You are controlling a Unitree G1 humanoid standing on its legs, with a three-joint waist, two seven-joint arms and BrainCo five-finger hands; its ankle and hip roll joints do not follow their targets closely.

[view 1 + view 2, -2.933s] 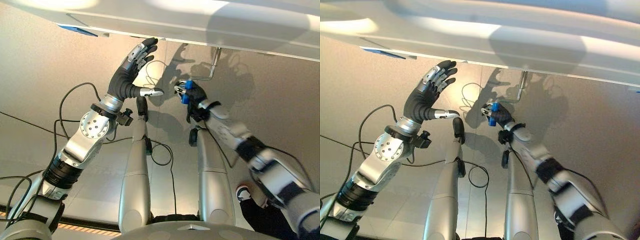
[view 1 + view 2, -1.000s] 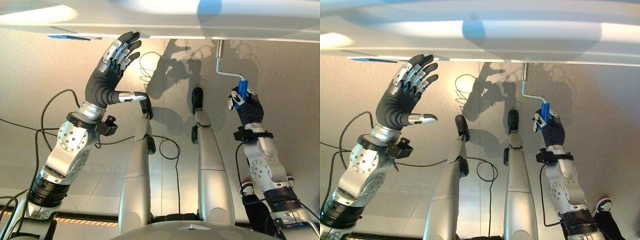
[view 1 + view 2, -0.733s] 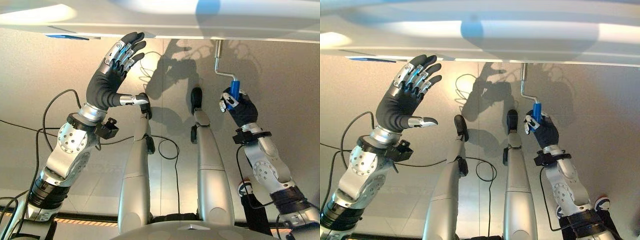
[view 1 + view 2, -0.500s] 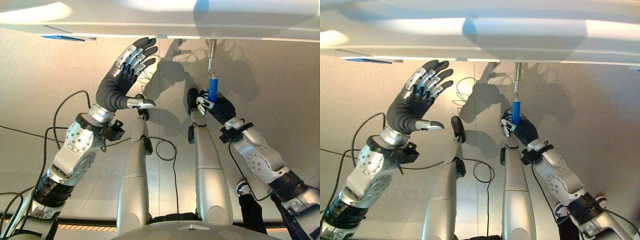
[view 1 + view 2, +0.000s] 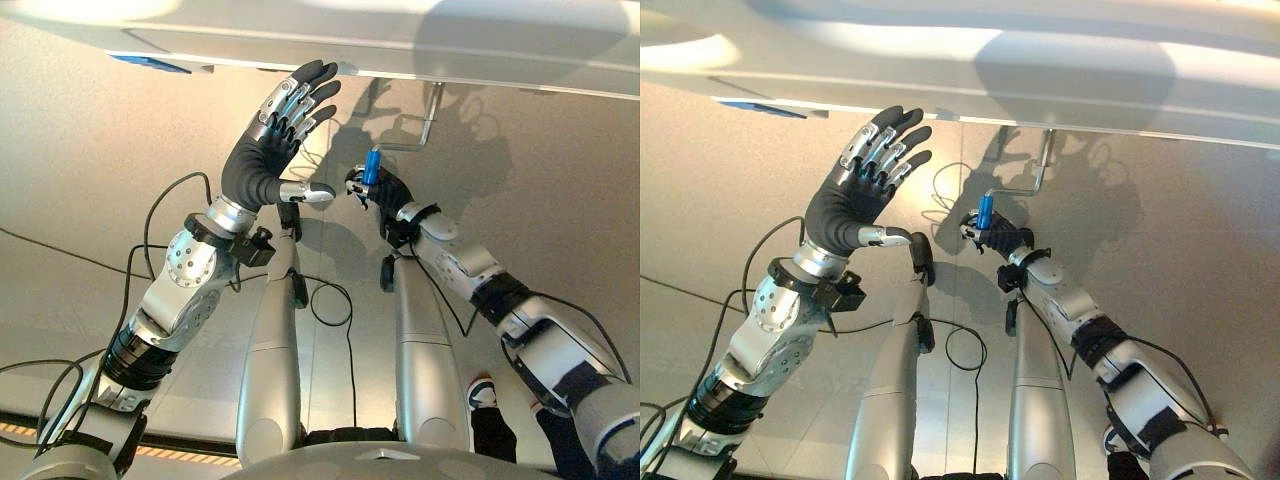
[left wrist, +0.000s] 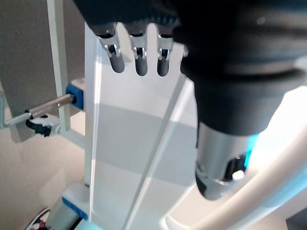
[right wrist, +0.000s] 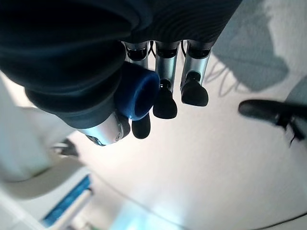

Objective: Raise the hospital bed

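You have 1 bent metal crank (image 5: 420, 130) with 1 blue cylindrical grip (image 5: 984, 212), hanging under the white hospital bed frame (image 5: 400, 30). Your right hand (image 5: 1002, 238) is curled round that grip. Your left hand (image 5: 268, 150) is spread flat just in front of the frame, holding nothing.

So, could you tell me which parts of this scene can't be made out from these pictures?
- The bed: cut off by the top edge in both eye views, so its height can't be judged.
- The crank: its upper end goes behind the bed's lower edge, hiding the joint.
- The blue handle: in the right wrist view the right hand curled round it shows just its end.
- The left hand: open by the bed; contact can't be told.
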